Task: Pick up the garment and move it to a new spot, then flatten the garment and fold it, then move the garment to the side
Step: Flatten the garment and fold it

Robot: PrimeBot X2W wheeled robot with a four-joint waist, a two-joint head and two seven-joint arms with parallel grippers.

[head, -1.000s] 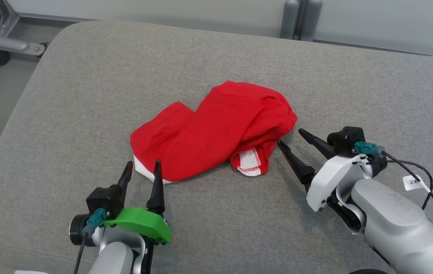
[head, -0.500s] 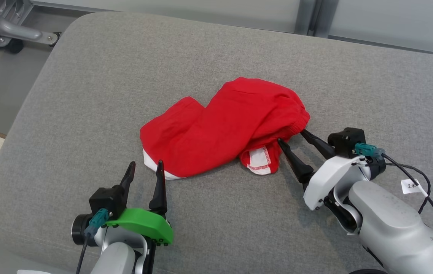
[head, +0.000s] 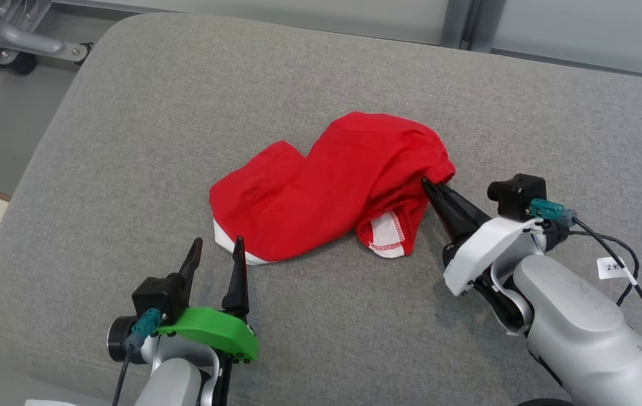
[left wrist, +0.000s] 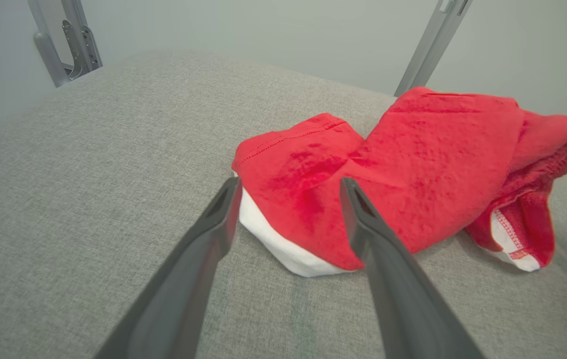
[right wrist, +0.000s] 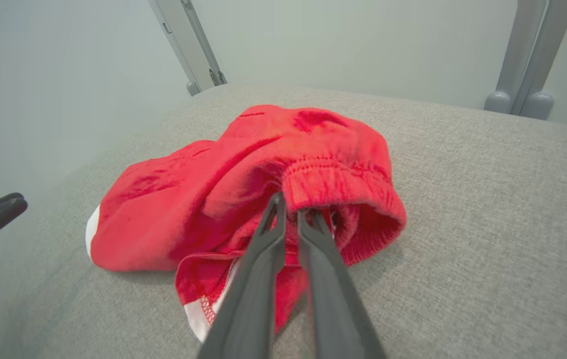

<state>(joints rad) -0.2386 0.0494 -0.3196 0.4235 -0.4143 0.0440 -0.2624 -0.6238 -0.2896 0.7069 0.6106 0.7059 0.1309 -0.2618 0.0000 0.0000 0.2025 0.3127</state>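
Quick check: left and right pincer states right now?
Left pincer: open, holding nothing.
Right pincer: shut on the red garment.

Dark fingers [head: 236,276], green wrist cover [head: 208,332]

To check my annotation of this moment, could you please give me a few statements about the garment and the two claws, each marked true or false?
1. The right claw is shut on the waistband of the garment. True.
2. The left claw grips the white hem. False: it stands open by that hem, holding nothing.
3. The garment lies flat and neatly folded. False: it is a crumpled heap.
4. The garment rests on a grey cushion. True.
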